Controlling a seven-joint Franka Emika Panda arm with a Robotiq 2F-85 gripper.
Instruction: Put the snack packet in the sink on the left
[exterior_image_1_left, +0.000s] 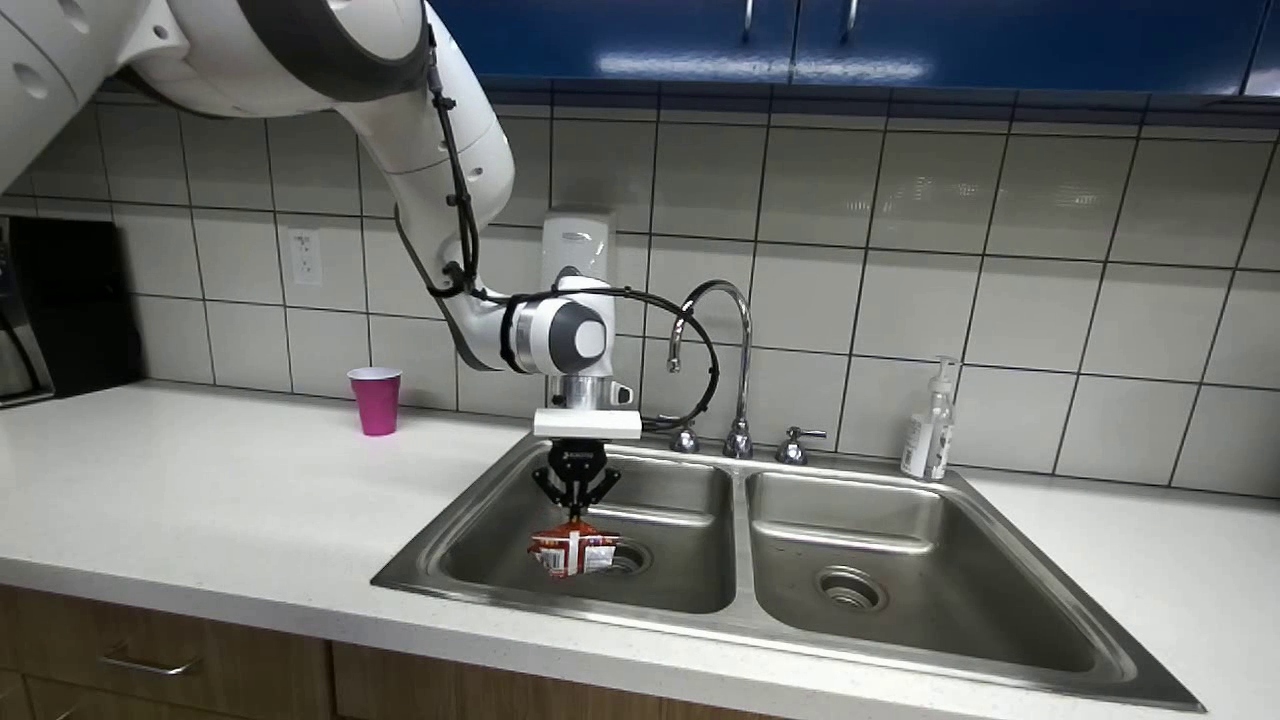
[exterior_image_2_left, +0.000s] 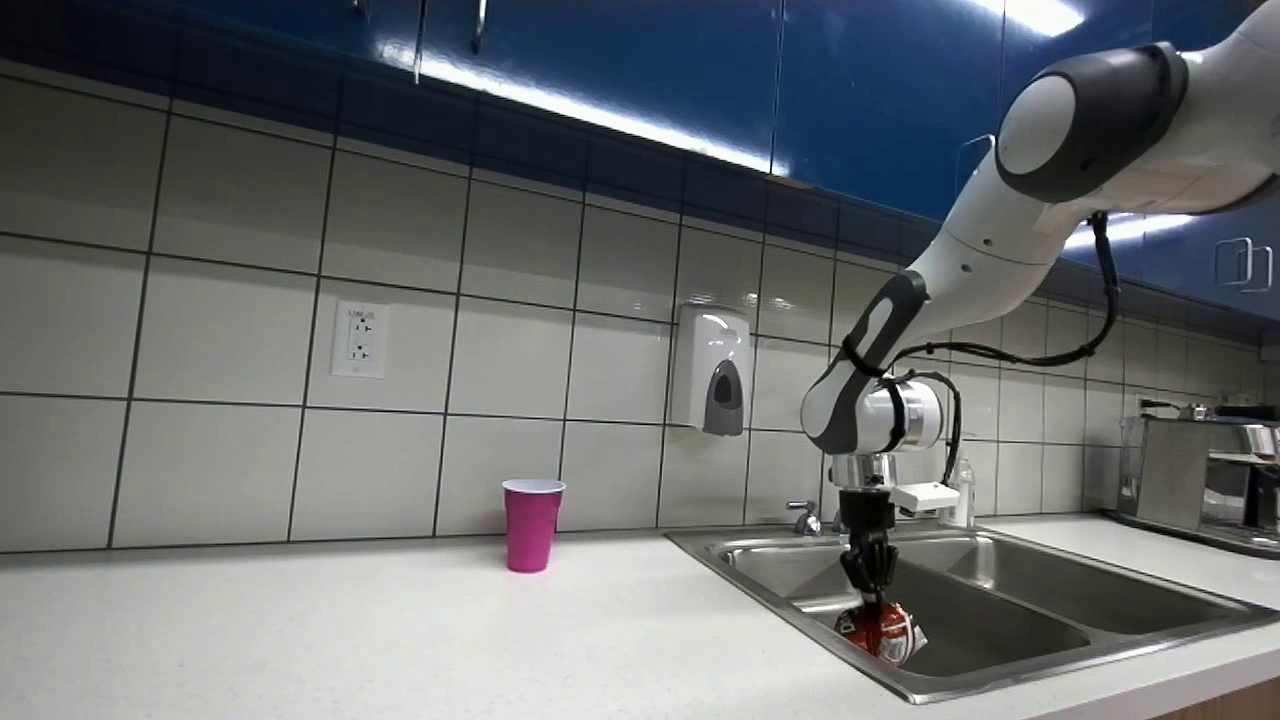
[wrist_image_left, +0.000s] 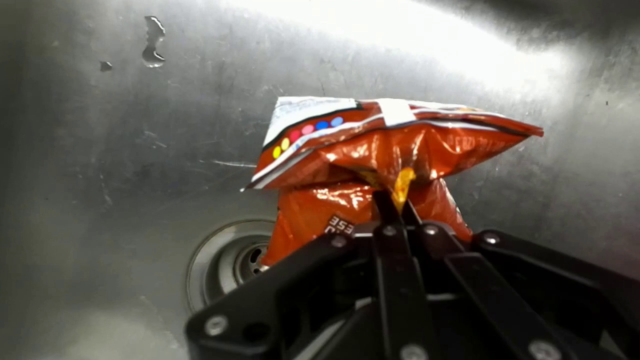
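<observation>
The snack packet is a shiny orange-red bag (exterior_image_1_left: 574, 551) with white and printed parts. It hangs from my gripper (exterior_image_1_left: 575, 514) over or inside the left basin (exterior_image_1_left: 690, 575) of the steel sink. In the other exterior angle the packet (exterior_image_2_left: 885, 634) hangs below the gripper (exterior_image_2_left: 872, 597) within the near basin. In the wrist view the fingers (wrist_image_left: 397, 206) are shut on a pinched fold in the middle of the packet (wrist_image_left: 320, 205). The packet partly covers the drain (wrist_image_left: 220, 265). I cannot tell whether it touches the basin floor (wrist_image_left: 125, 130).
The right basin (exterior_image_1_left: 900, 610) lies past a divider (exterior_image_1_left: 742, 540). A faucet (exterior_image_1_left: 745, 370) and handles stand behind the sink, with a soap bottle (exterior_image_1_left: 930, 425) at the back right. A pink cup (exterior_image_1_left: 377, 402) stands on the counter. A wall dispenser (exterior_image_2_left: 712, 370) hangs behind.
</observation>
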